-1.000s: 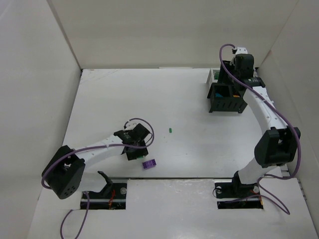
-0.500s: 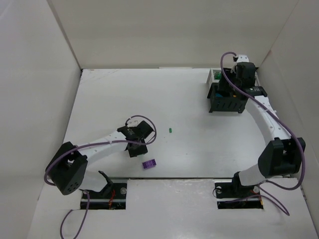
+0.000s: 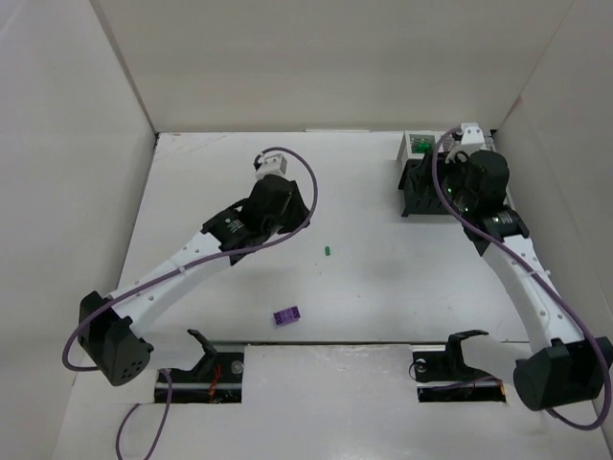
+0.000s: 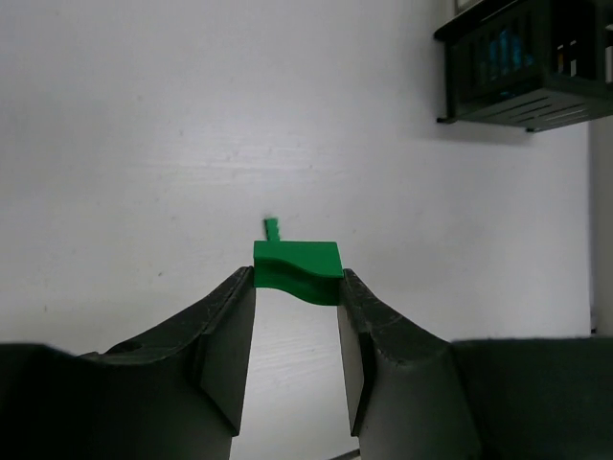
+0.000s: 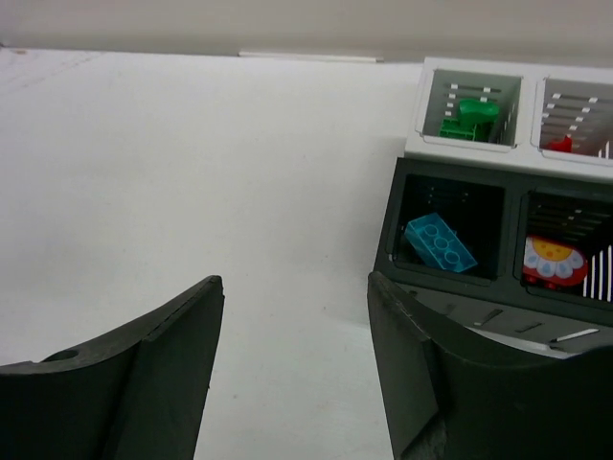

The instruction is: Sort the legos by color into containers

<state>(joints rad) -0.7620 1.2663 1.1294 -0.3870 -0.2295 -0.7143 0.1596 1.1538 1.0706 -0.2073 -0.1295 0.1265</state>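
I've got the left gripper point(image 4: 297, 285) pinched on a green lego point(image 4: 295, 261) above mid-table; next I need to carry it toward two o'clock, into the white bin point(image 5: 460, 149) holding greens

L arm point(image 3: 182, 264): stretched fwd from base, wrist high, well left of containers point(image 5: 465, 156).
L gripper point(image 4: 295, 280): jaws closed on green lego point(image 4: 297, 266), pinched at fingertips.
R arm point(image 3: 522, 273): extended fwd, wrist just on near side of containers.
R gripper point(image 5: 294, 286): jaws apart, nothing btwn them, pointing past containers' left edge.
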